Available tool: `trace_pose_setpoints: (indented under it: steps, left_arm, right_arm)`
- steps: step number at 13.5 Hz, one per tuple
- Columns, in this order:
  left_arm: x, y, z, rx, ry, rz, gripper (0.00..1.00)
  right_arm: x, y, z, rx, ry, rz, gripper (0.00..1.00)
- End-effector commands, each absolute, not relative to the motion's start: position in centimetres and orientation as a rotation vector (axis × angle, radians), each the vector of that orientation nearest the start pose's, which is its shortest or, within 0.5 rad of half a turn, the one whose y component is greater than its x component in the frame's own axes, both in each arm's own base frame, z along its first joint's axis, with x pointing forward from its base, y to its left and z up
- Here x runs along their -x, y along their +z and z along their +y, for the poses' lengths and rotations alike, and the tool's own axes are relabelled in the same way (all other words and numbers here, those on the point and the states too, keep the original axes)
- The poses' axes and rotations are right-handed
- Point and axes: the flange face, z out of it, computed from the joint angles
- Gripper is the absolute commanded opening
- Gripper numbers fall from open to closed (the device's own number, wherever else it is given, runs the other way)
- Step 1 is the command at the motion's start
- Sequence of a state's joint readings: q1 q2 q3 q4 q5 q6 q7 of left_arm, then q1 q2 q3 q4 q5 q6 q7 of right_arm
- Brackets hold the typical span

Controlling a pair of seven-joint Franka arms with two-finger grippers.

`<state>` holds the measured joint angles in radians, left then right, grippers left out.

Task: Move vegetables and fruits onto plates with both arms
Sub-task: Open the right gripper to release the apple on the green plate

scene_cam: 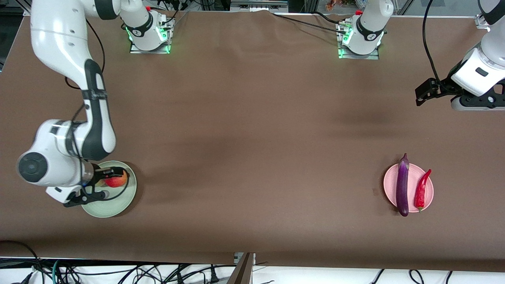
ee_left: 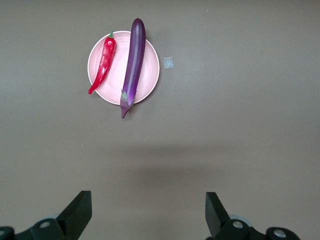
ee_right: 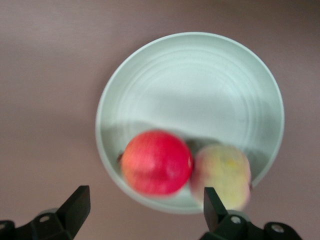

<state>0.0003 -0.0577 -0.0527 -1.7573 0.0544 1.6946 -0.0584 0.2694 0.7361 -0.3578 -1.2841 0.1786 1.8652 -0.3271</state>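
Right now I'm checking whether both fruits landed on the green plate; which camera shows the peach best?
The right wrist view: the peach lies on the green plate, touching the pomegranate. In the front view the right arm hides nearly all of it. The left wrist view does not show it.

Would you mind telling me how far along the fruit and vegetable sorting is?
It looks essentially done. The eggplant and chili pepper lie on the pink plate; the red fruit and peach-like fruit sit on the green plate. The right gripper hangs open over the green plate, holding nothing. The left gripper waits open over bare table. Nothing visible remains to move.
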Motion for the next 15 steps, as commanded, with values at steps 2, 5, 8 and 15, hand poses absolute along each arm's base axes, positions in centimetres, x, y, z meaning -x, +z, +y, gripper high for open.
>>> trace_pose_setpoints:
  steps: [2, 5, 8, 15]
  left_arm:
    - [-54.2, 58.3, -2.9, 3.11, 0.009, 0.014, 1.0]
    - [-54.2, 58.4, -2.9, 3.11, 0.007, 0.019, 1.0]
    - [-54.2, 58.3, -2.9, 3.11, 0.007, 0.019, 1.0]
    - [-54.2, 58.3, -3.0, 3.111, 0.007, 0.019, 1.0]
  right_arm:
    - [-70.9, 42.9, -0.2, 3.106, 0.15, -0.379, 1.0]
    - [-67.8, 48.6, -0.7, 3.069, 0.233, -0.303, 1.0]
    - [-64.2, 52.8, -1.8, 3.033, 0.351, -0.152, 1.0]
    - [-57.4, 60.3, -0.9, 3.145, 0.293, -0.298, 1.0]
